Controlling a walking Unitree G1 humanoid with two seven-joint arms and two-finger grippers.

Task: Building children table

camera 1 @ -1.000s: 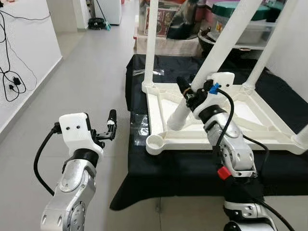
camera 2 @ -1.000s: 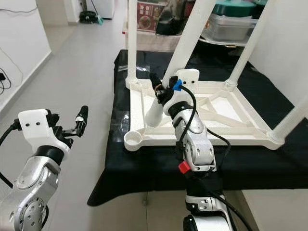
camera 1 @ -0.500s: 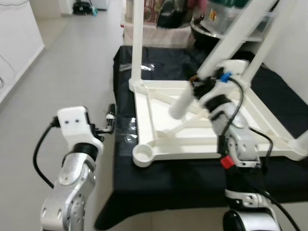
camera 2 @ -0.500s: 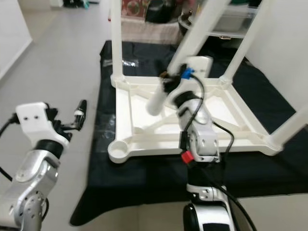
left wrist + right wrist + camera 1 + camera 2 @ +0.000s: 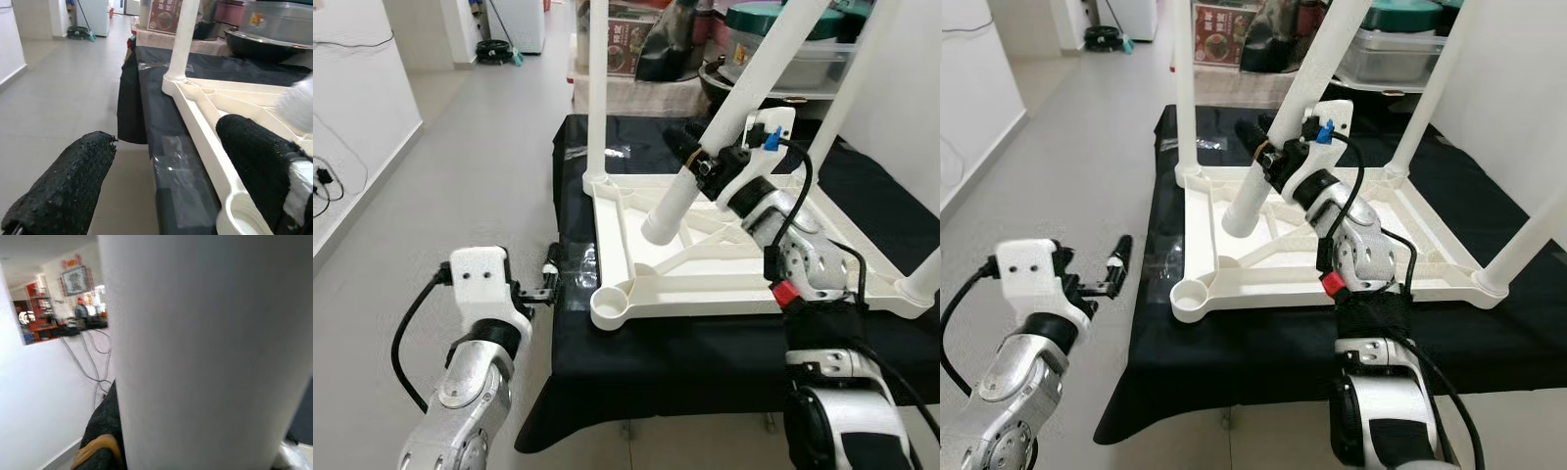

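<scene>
Bench: black-draped, it carried our upturned tabletop, three legs already standing in its corners.
Loose leg: we held it slanted, lower end hanging above the frame, short of the empty socket.
Right claw: clamped around that leg.
Left claw: open, empty, beside the bench's edge.
Risk: we judged the slanted leg could jam or slip.

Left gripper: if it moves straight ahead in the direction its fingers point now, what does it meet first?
Probably the near corner socket of the upturned white table frame. The left gripper, fingers open, sits low beside the black cloth; depth is uncertain, so it may brush the cloth's edge first.
</scene>
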